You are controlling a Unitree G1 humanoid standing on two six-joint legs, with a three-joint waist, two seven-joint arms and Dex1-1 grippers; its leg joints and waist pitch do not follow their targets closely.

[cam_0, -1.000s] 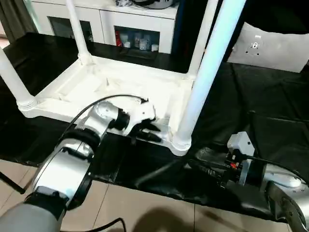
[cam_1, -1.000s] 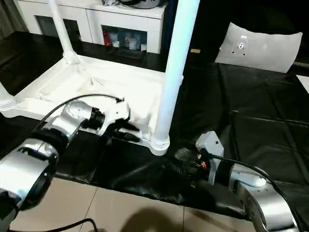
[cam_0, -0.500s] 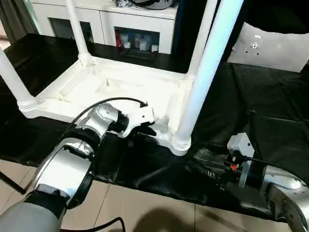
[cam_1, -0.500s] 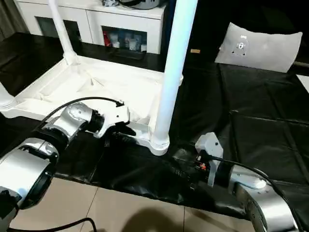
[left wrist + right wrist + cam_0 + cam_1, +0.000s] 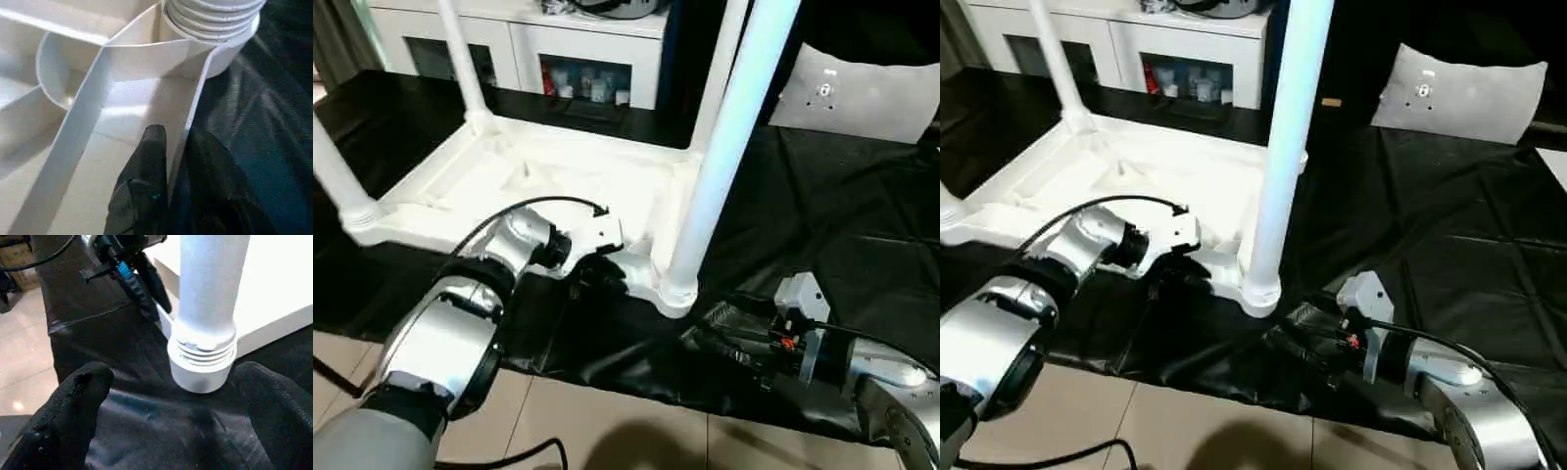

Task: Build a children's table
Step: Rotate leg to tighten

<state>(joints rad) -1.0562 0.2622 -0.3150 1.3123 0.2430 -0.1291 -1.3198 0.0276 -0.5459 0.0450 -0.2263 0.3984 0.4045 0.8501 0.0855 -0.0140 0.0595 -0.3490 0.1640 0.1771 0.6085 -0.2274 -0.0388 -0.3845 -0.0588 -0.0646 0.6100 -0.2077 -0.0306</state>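
Table: the table [image 5: 558, 181] lies upside down on the black-covered worktop [image 5: 862, 225]. All four legs seem to be in and point up.
Near leg: the near leg [image 5: 720, 166] stands in its corner socket [image 5: 202, 360], right in front of the right gripper.
Left gripper: the left gripper [image 5: 173, 161] has its jaws pinched on the thin rim [image 5: 195, 105] of the table, one finger inside and one outside, just beside the near socket.
Right gripper: the right gripper [image 5: 171, 406] has its jaws wide apart and holds nothing. The socket sits between the two fingers [image 5: 73, 401], not touching.
Step now: I think the left gripper holds the table steady while the right one gets ready to check the leg.
Next move: likely the right jaws must slide in and close on the leg base, then push or twist it tight. The left jaws must not let go.
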